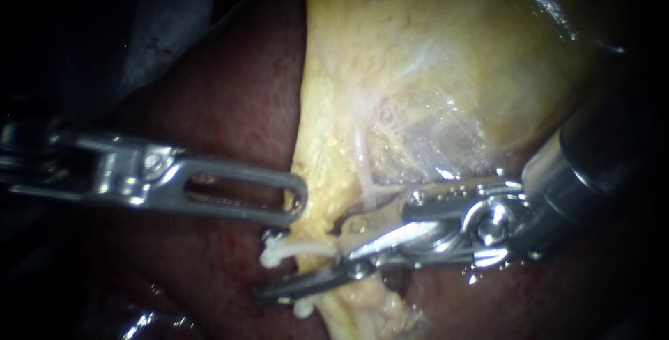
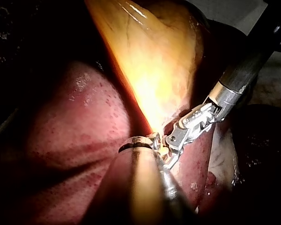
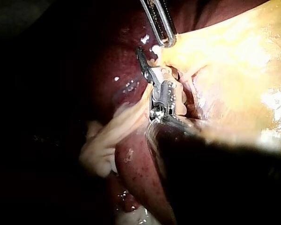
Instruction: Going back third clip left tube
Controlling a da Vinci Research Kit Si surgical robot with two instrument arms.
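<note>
Two instruments are meeting at the lower edge of the gallbladder: our left instrument is pinching that yellow edge in closed jaws, while, just beside it, a pale tube is lying between the parted jaws of our right instrument.

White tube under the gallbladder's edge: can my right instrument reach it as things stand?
Probably yes: the right instrument sits at the white tube with nothing between them; the left instrument is above it.

Yellow gallbladder, dark red liver, white tube
</note>
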